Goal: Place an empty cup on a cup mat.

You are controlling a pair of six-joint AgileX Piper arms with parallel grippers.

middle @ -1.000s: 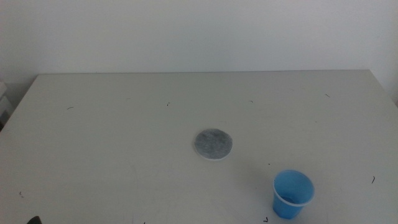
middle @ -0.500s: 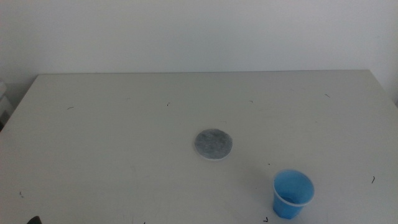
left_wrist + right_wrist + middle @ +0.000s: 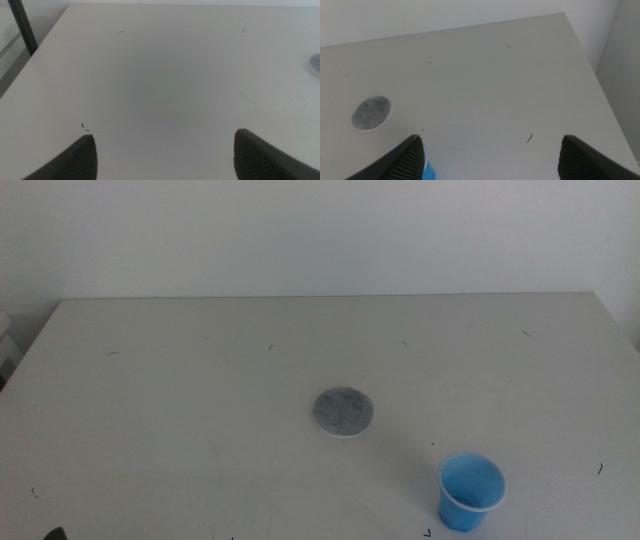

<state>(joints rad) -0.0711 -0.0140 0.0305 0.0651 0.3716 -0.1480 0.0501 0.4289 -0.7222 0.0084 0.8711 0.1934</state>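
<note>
Clearly both grippers, left gripper (image 3: 165, 150) and right gripper (image 3: 492, 155), keep fingers wide apart, holding nothing; the cup (image 3: 471, 491) stands lower right, apart from the cup mat (image 3: 343, 411).

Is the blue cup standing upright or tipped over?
Upright. The cup stands on the table, its open white-rimmed mouth facing up, apart from the cup mat.

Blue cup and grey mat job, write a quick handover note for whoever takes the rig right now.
Left gripper: open, empty, waiting over bare table.
Right gripper: open, empty, rising above the cup.
Small bright blue plastic cup: upright, empty, at the white table's near right, apart from the mat.
Flat round mottled grey cup mat: mid-table, nothing on it.
Done: nothing yet.
Left: grasp cup, set it on mat.
</note>
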